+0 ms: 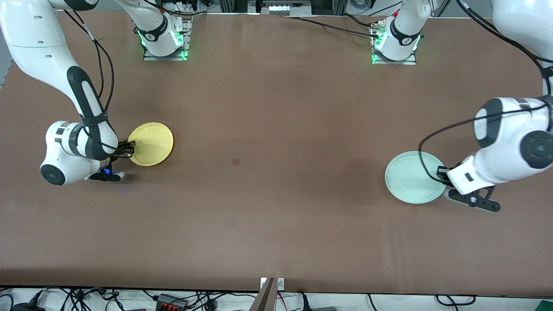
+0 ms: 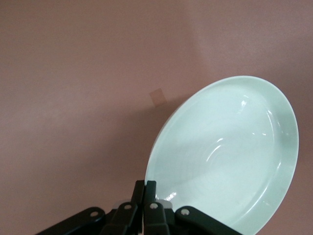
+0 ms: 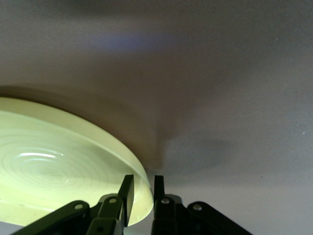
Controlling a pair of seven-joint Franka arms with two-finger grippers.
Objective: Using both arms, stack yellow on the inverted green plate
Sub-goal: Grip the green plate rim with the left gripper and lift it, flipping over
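The yellow plate (image 1: 151, 144) lies hollow side up toward the right arm's end of the table. My right gripper (image 1: 129, 148) is low at its rim. In the right wrist view one finger is inside the yellow plate (image 3: 58, 166) and the other outside. The right gripper (image 3: 142, 183) is open, with a narrow gap left at the outer finger. Toward the left arm's end, the pale green plate (image 1: 410, 178) also shows its hollow side. My left gripper (image 1: 441, 175) is shut on its rim, as the left wrist view shows for gripper (image 2: 145, 188) and green plate (image 2: 230, 152).
A small dark square mark (image 1: 235, 161) sits on the brown table between the two plates. Both arm bases (image 1: 164, 41) stand along the edge farthest from the front camera. Cables lie below the nearest edge.
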